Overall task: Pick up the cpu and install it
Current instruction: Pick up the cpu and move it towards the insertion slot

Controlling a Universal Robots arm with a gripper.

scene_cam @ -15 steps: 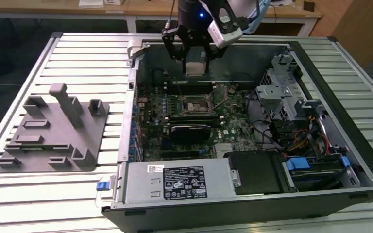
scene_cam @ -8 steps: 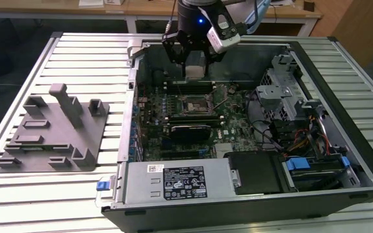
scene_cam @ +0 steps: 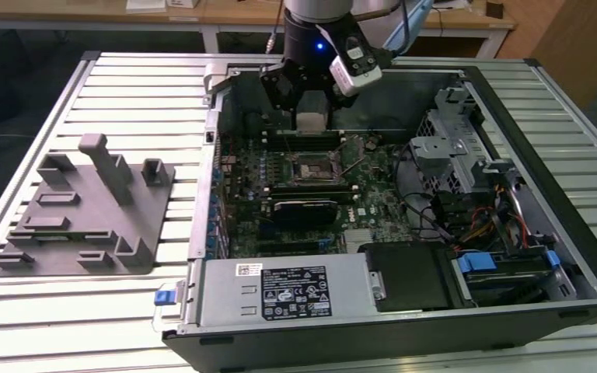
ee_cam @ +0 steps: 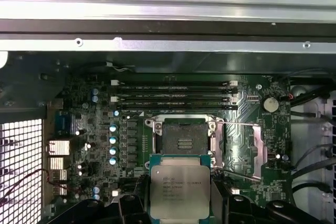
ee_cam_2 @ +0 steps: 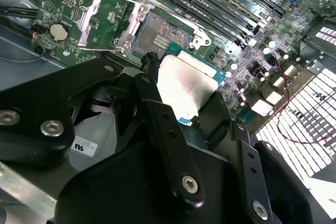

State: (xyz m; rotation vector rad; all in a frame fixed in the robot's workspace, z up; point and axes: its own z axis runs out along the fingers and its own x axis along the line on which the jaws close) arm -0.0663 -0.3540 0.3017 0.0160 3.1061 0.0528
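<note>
My gripper (scene_cam: 309,123) hangs inside the open computer case, over the back part of the motherboard (scene_cam: 371,210). It is shut on the cpu (ee_cam: 179,190), a flat square chip with a silvery-grey top and a pale green rim. Black fingers (ee_cam: 132,205) press on two of its opposite edges. In the second wrist view the cpu (ee_cam_2: 185,83) looks bright between the fingers (ee_cam_2: 152,85). The socket (ee_cam: 184,139) lies just beyond the chip, its metal frame swung open to one side (ee_cam: 252,148). From outside, the socket (scene_cam: 309,171) sits below the gripper. The cpu is above the board, apart from the socket.
A grey fixture (scene_cam: 81,210) rests on the slatted table at the exterior view's left. Memory slots (ee_cam: 173,95) run beside the socket. In the case are a black module (scene_cam: 304,211), a power supply (scene_cam: 288,291), a drive cage (scene_cam: 454,148) and loose cables (scene_cam: 485,225).
</note>
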